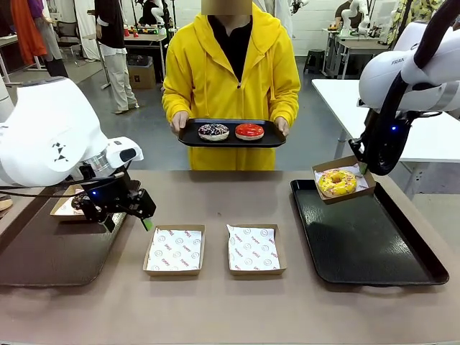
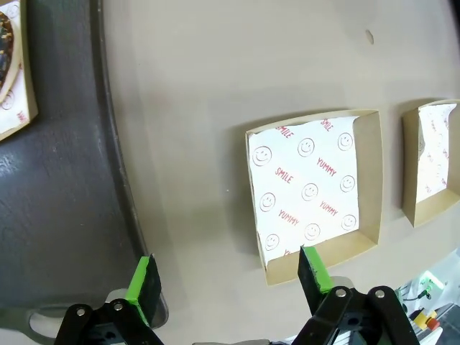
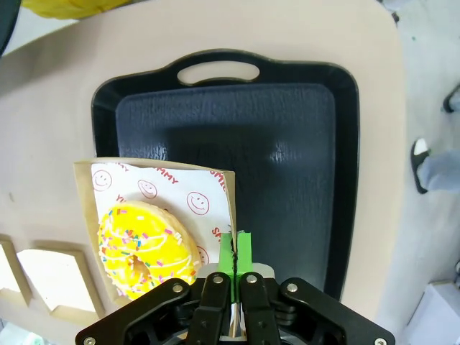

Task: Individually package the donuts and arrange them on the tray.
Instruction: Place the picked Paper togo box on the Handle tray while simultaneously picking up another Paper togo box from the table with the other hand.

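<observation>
Yellow donut (image 1: pixel 336 182) first. In the front view it sits in a paper-lined box (image 1: pixel 320 172) at the right of the frame. The right gripper (image 1: pixel 361 167) is pinched shut on that box's edge, holding it over the upper-left corner of the big black tray (image 1: pixel 366 244). I'd say it's not set down yet. At top centre a person holds a small tray (image 1: pixel 230 141) with the sprinkled donut (image 1: pixel 213 131) and the red donut (image 1: pixel 249 131), neither of them boxed. Two empty boxes (image 1: pixel 175 250) (image 1: pixel 256 249) wait at lower centre. The left gripper (image 1: pixel 127 221) hangs with its jaws apart and nothing in them at the edge of the left tray (image 1: pixel 50 251). Another box (image 1: pixel 63 208) sits behind it.

Left wrist view: the jaws are wide open, and the nearer empty box is just beyond the right-hand finger. In the upper-left corner there's a box holding what looks like a dark donut (image 2: pixel 4 43).

Right wrist view: the green pads (image 3: pixel 243 248) are clamped together on the box rim, with the yellow donut at lower left and bare tray above it.

So roughly halfway, I reckon – two donuts are boxed, and two more need boxing and placing.
</observation>
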Available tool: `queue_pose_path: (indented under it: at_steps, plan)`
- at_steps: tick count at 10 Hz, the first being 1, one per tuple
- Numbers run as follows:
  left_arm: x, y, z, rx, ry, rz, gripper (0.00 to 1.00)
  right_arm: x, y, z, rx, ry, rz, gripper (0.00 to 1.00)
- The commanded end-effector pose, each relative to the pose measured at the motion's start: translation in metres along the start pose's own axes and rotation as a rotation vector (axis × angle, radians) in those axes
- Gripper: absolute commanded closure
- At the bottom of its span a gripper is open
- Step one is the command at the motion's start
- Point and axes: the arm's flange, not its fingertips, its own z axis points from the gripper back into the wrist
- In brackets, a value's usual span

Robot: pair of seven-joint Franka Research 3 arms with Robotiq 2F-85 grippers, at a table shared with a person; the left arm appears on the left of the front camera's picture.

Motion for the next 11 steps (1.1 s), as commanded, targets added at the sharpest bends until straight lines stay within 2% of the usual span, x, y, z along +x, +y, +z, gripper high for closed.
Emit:
queue_pose_path:
  at_steps: [1,4,11]
  plan:
    - [0.006,-0.026,-0.010,0.025,0.049,0.034,0.00,0.005,-0.004,-0.016,-0.025,0.047,0.008,0.99]
    - [0.004,-0.050,-0.023,0.083,0.036,0.052,0.00,0.009,-0.019,-0.036,-0.012,0.065,0.005,0.99]
    - [0.007,-0.054,-0.037,0.142,0.005,0.083,0.00,0.026,-0.042,-0.068,0.025,0.080,0.023,0.99]
